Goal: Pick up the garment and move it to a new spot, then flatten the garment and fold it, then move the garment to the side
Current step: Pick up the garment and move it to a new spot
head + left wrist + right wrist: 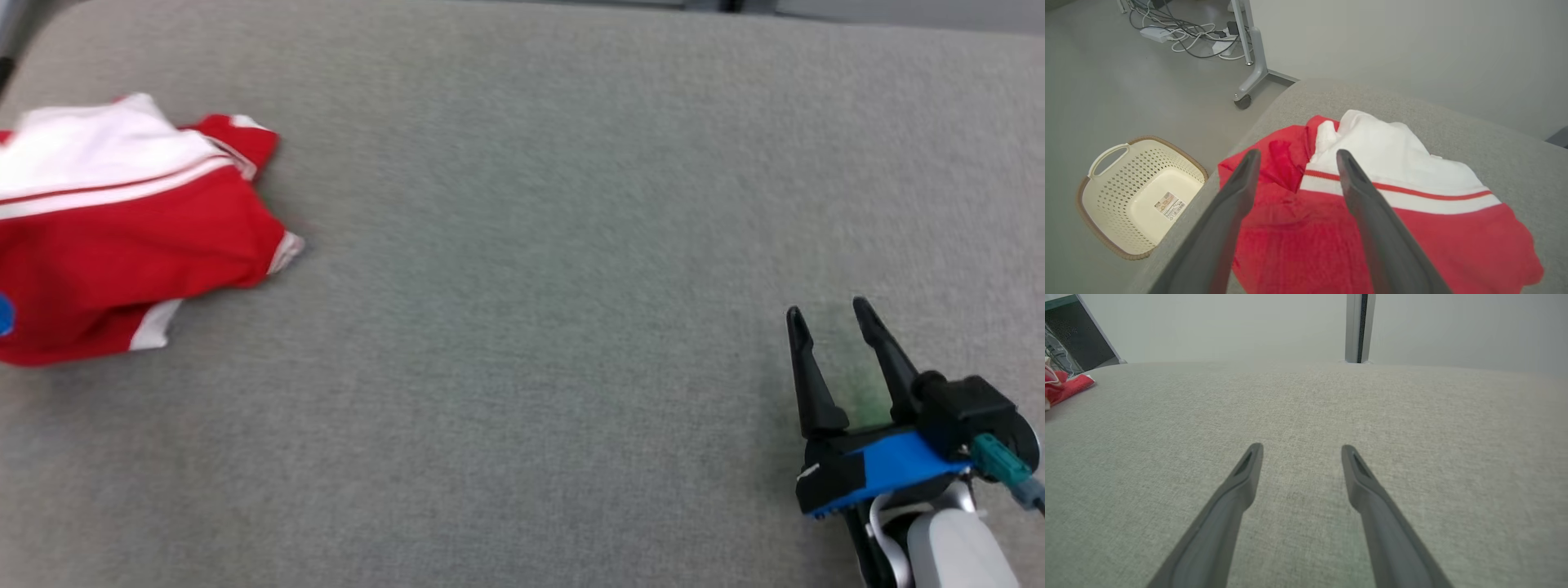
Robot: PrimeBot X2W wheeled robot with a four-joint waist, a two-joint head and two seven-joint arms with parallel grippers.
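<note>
Two open, empty tools: left tool [1297, 154] poised over the crumpled red-and-white garment [122, 237] at the left edge of the worktop [531, 327], right tool [829, 310] well apart; pickup step apparently, next lower left and pinch a fold.

My head camera looking down on grey surface [522, 245], left wrist close above garment [1372, 183], right wrist low, all sharing garment

The garment [122, 237] is lying on the padded surface [522, 367]. The left gripper [1298, 154] is hanging over the garment; the right gripper [827, 310] is hovering well to its right, nearer the robot. The basket [1141, 198] is sitting on the floor [1094, 81] left of the garment.
</note>
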